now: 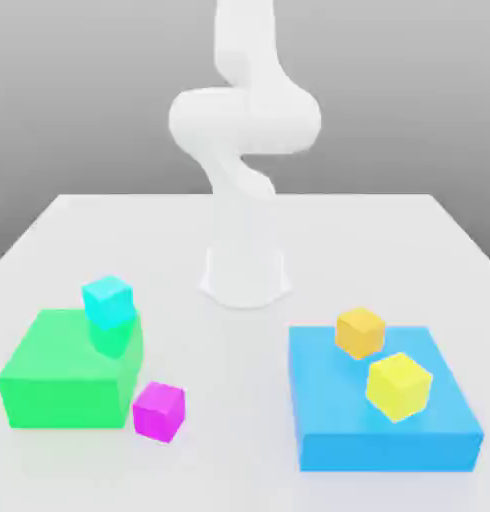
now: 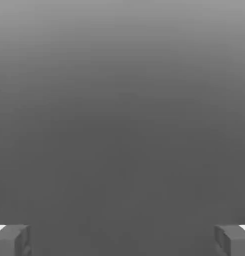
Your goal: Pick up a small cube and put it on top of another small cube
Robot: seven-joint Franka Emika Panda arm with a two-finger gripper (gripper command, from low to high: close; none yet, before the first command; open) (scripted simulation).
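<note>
- Grey backdrop rises behind a pale white table [image 1: 389,240] in the exterior view, with my white arm [image 1: 244,130] rising from its base at the table's middle.
- Magenta cube [image 1: 158,410] sits on the table at about 7 o'clock from my base, touching or just beside the green block's near corner.
- Cyan cube [image 1: 108,301] rests on top of the large green block [image 1: 64,375], near that block's far right corner, at about 11 o'clock from the magenta cube.
- Across the table, at roughly 4 o'clock from my base, a flat blue block [image 1: 384,420] carries an orange cube [image 1: 360,332] and a yellow cube [image 1: 399,385], close together but apart.
- My hand view adds what the exterior view lacks: my gripper [image 2: 122,240], its two grey fingertips [image 2: 12,239] spread wide apart, nothing between them, plain grey beyond.
- Cubes and blocks appear in the exterior view alone.
</note>
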